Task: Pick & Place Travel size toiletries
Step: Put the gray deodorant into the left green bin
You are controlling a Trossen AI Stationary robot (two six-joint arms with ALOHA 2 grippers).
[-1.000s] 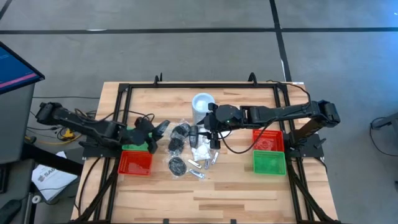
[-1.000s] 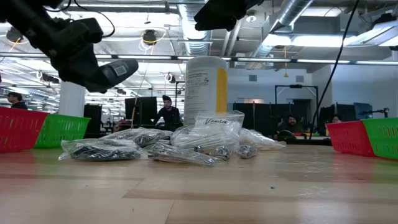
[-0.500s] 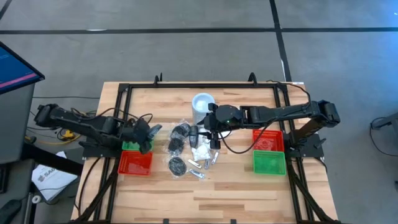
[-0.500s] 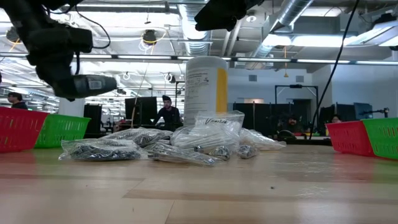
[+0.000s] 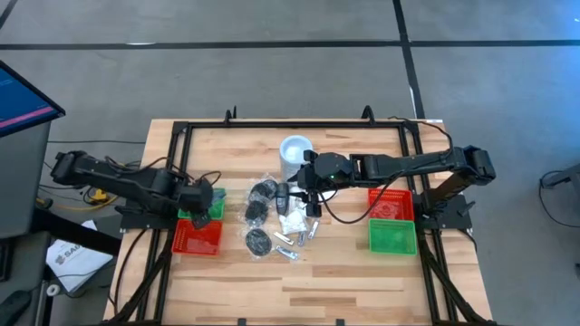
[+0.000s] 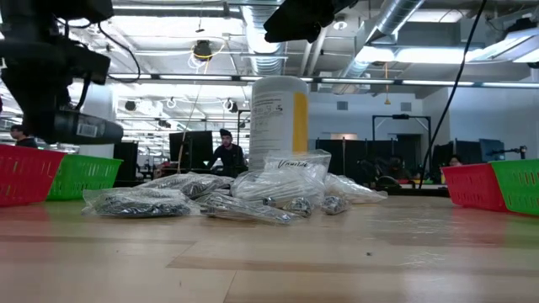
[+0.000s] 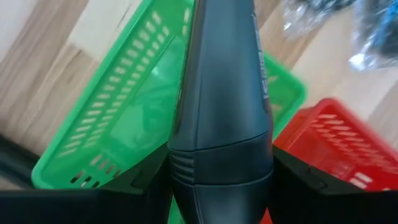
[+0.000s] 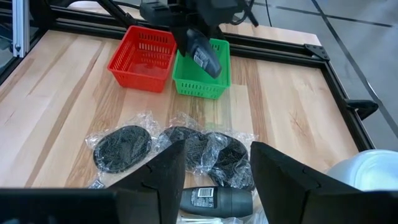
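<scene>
Your left hand is gripping a dark oblong piece and holding it above the green tray, next to the red tray. If you are releasing it too near the rim, it is likely bouncing out onto the bench. Your right hand is hanging open and empty over the pile of bagged toiletries beside the white canister. If it is descending carelessly, the crinkled bags could be slipping or dragging.

Two robot arms, two red trays, two green trays, one white canister, and three bagged black round pots
</scene>
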